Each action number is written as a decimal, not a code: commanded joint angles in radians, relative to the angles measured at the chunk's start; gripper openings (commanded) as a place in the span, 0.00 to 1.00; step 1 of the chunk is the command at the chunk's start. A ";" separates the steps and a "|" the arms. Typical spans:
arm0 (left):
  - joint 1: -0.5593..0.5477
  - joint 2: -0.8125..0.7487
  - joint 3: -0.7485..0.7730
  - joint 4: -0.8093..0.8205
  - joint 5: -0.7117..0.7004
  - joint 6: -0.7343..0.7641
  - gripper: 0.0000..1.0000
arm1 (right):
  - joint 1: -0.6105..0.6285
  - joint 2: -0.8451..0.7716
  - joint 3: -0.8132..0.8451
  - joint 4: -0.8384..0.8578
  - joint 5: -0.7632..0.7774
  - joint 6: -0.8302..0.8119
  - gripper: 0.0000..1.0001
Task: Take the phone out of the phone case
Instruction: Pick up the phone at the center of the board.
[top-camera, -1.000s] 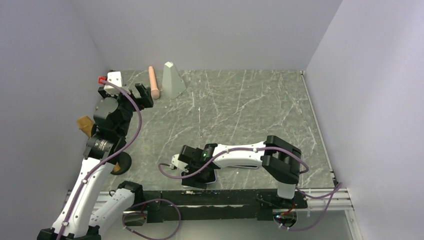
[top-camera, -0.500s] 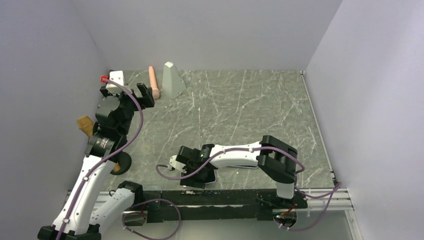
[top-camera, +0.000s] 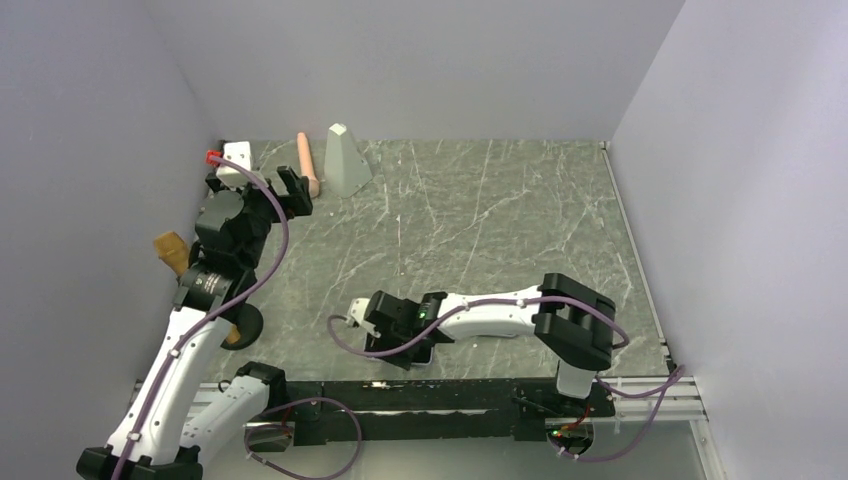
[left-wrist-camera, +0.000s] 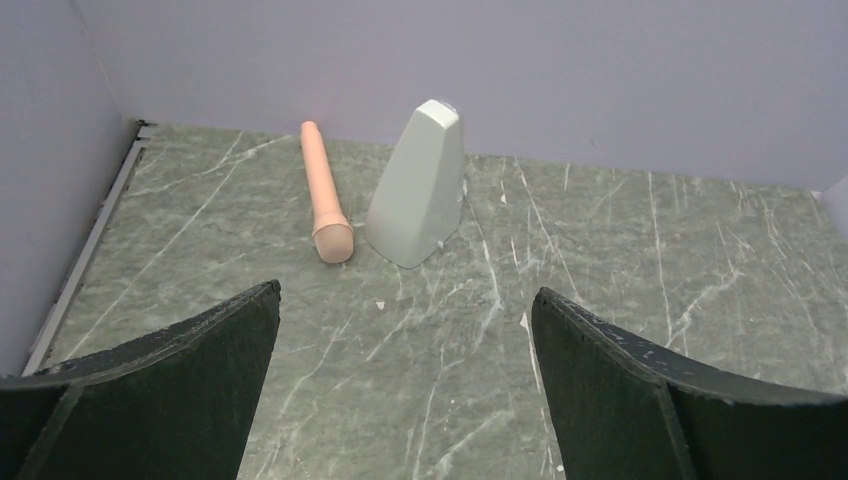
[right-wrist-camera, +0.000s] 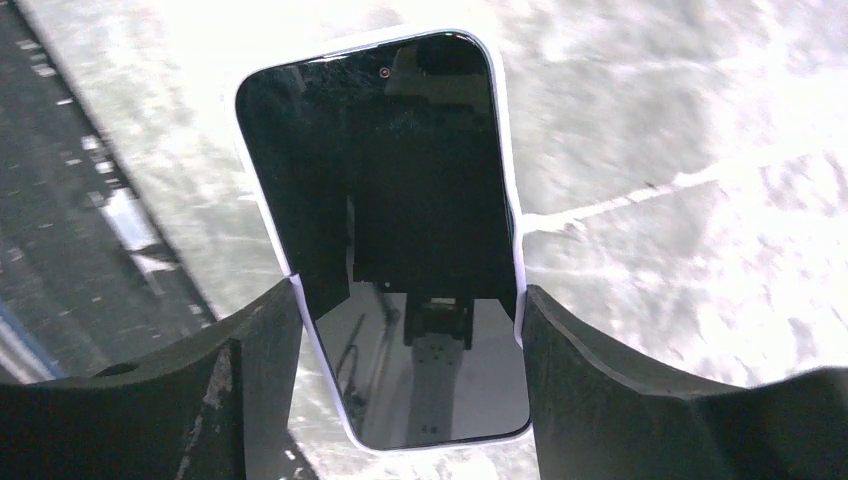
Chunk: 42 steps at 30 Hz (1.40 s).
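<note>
Accordingly, the phone (right-wrist-camera: 390, 230) was found lying face up, its screen dark, on the marbled table (right-wrist-camera: 700, 130) close to the near edge; it was seated in the white phone case (right-wrist-camera: 266, 200), whose rim was seen all round the glass; no part of the phone was observed to be lifted out. The right gripper (right-wrist-camera: 408, 300) was lowered over the handset, and its two fingers were closed against the long sides of the case, one on each side, so that the case was held between them. The left gripper (left-wrist-camera: 405, 330) was raised at the far left of the table, well apart from the phone; its jaws were spread wide and nothing was held between them. Beyond it, near the back wall, a peach-coloured rod (left-wrist-camera: 325, 195) was noted lying flat; a pale grey tapered block (left-wrist-camera: 420, 185) was stood upright just beside the rod's nearer end; whether the two touched could not be determined.
</note>
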 joint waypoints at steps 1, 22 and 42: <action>-0.001 0.010 0.013 0.023 0.036 -0.015 0.99 | -0.067 -0.123 -0.065 0.150 0.197 0.134 0.00; -0.100 0.419 0.111 0.110 0.830 -0.161 0.90 | -0.731 -0.597 -0.267 0.246 0.070 1.263 0.00; -0.369 0.538 0.141 0.006 0.641 -0.056 0.77 | -0.682 -0.619 -0.248 0.468 0.131 1.489 0.00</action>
